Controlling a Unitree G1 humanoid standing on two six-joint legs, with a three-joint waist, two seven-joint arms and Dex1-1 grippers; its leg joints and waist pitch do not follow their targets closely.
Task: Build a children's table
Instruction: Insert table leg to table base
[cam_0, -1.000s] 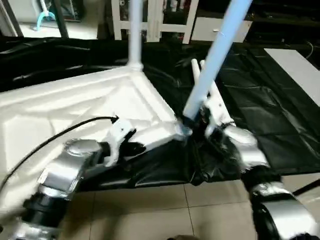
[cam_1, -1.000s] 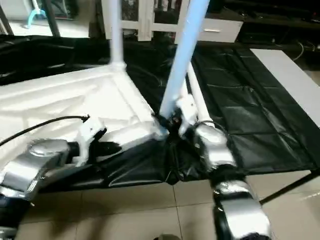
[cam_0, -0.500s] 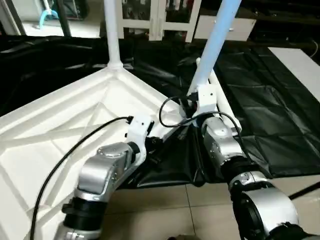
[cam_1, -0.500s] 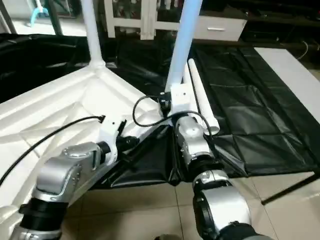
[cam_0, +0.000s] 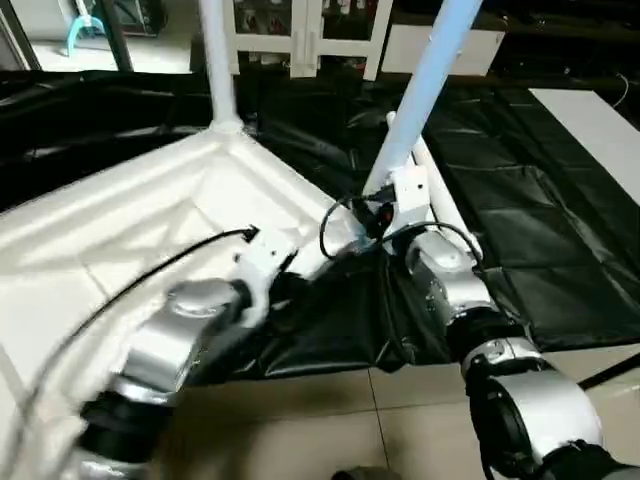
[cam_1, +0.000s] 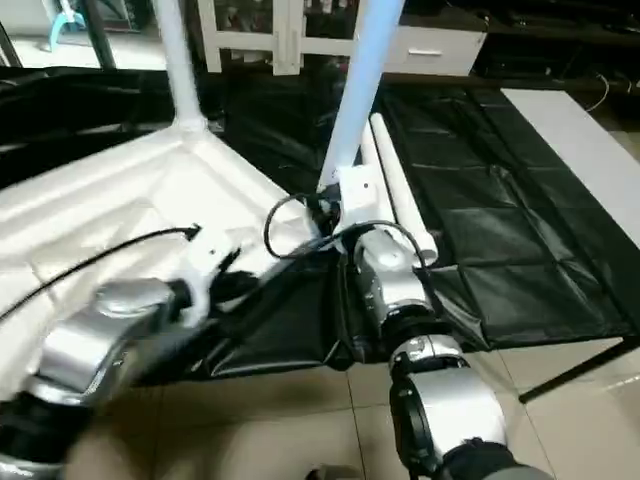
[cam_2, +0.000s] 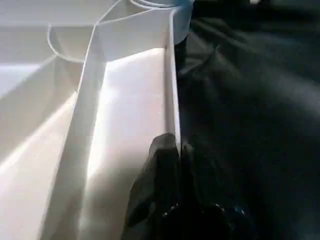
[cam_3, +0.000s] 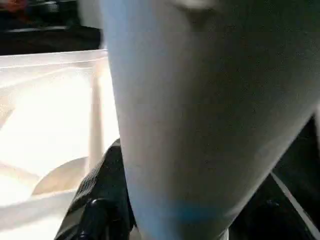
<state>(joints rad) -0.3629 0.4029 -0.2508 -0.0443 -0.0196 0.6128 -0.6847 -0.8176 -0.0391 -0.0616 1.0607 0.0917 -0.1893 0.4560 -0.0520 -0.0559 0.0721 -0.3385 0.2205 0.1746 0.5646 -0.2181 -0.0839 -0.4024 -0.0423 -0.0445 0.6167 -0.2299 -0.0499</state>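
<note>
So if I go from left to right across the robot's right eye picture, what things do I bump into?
Left arm → upright leg standing in the tabletop's far corner → tilted leg that the right gripper holds → two loose legs lying on the black sheet.

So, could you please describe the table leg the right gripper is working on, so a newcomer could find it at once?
Start at the white tabletop lying underside-up on the black sheet and go to its corner nearest the right gripper. The held leg rises there, leaning. The other standing leg is upright at the far corner, and two loose legs lie flat on the sheet.
</note>
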